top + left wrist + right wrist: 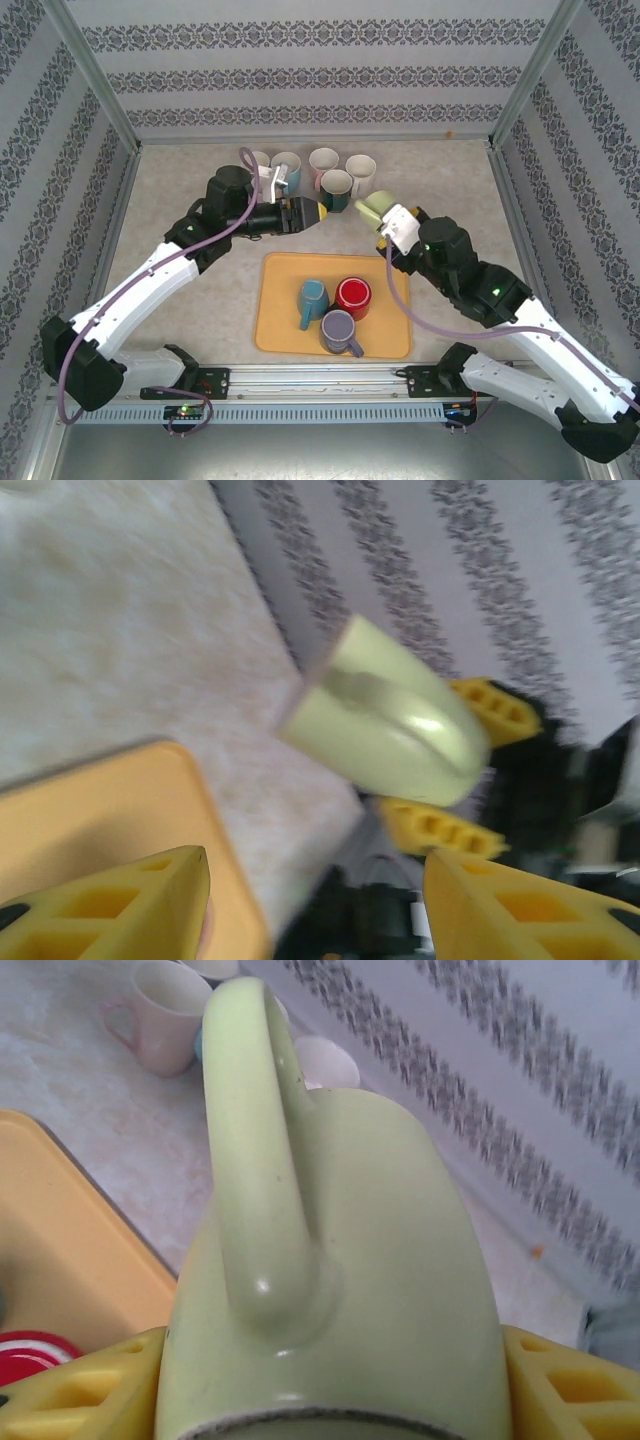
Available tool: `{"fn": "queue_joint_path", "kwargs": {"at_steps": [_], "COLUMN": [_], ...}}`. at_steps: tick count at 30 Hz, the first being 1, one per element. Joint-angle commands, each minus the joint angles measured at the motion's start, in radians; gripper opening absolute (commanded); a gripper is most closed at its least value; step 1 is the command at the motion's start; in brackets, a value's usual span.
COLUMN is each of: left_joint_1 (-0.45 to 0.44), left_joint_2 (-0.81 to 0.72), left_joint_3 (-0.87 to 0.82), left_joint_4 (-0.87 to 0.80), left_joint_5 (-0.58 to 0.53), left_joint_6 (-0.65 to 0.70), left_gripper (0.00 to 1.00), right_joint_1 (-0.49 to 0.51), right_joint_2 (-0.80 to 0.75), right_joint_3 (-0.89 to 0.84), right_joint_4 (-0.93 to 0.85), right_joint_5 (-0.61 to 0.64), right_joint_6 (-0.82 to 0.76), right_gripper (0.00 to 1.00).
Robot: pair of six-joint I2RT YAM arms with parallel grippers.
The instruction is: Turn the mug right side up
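Over beige table, pale-green mug

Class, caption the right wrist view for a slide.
Right gripper grips the pale green mug, handle toward the camera, orange tray at left.

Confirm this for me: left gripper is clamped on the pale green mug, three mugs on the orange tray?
Wrong arm. The right wrist view shows the right gripper clamped on the pale green mug; the left gripper is open. The blue mug, red mug and purple mug are on the orange tray.
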Motion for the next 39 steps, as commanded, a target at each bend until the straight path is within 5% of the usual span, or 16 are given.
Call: {"fn": "queue_joint_path", "kwargs": {"at_steps": [1,7,12,21,33,39], "left_joint_1": [0.009,0.012,0.011,-0.017,-0.036,-0.055], "left_joint_2": [0.003,0.036,0.096,0.173,0.208,0.233], "left_joint_3": [-0.066,-0.036,-0.065,-0.076,-0.098,-0.102], "left_joint_4": [0.305,0.241,0.458,0.602,0.600,0.627], "left_joint_5": [0.174,0.184,0.239,0.260,0.263,0.284], "left_joint_6": [-0.331,-0.368,-0.516,-0.589,-0.575,-0.586], "left_gripper": [0.59,0.63,0.63,0.57,0.44,0.25], "right_joint_1": [-0.001,-0.003,-0.004,-0.003,-0.004,-0.006], "right_joint_2": [-0.015,-0.066,-0.090,-0.116,-0.114,-0.105], "right_joint_3": [-0.033,-0.127,-0.167,-0.201,-0.201,-0.193], "right_joint_4": [0.354,0.493,0.500,0.500,0.485,0.455], "right_joint_5": [-0.099,-0.196,-0.217,-0.248,-0.298,-0.269], "right_joint_6": [-0.302,-0.364,-0.367,-0.365,-0.392,-0.445], "right_gripper": [0.38,0.39,0.39,0.39,0.40,0.40]}}
